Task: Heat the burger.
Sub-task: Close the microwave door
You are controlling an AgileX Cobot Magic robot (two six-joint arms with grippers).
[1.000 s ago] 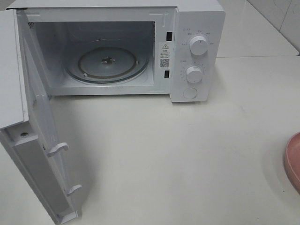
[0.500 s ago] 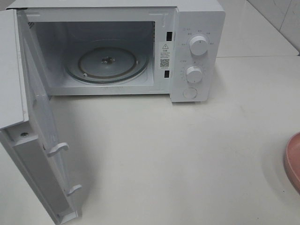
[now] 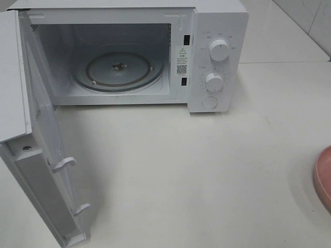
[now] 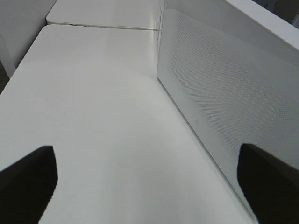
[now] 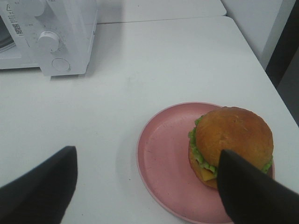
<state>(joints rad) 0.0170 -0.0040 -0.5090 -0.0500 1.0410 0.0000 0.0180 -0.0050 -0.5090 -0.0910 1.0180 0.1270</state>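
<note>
Sitting on a round pink plate [image 5: 163,158], the golden-bunned burger [image 5: 231,142] lies well right of the white microwave [image 3: 217,31], whose door [image 3: 41,170] hangs open. Both the right gripper [image 5: 145,186] and the left gripper [image 4: 149,179] gape wide, holding nothing.

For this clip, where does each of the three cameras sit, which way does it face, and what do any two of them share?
Exterior high: mounted high, looking down at the open microwave, its turntable and the white table; no arm shows.
Left wrist: on the left arm, facing along the table beside the microwave door; the open left gripper frames it.
Right wrist: on the right arm, looking down at the burger on the pink plate; the open right gripper shows.
Shared: exterior high and right wrist both show the microwave's knobs and the plate.
</note>
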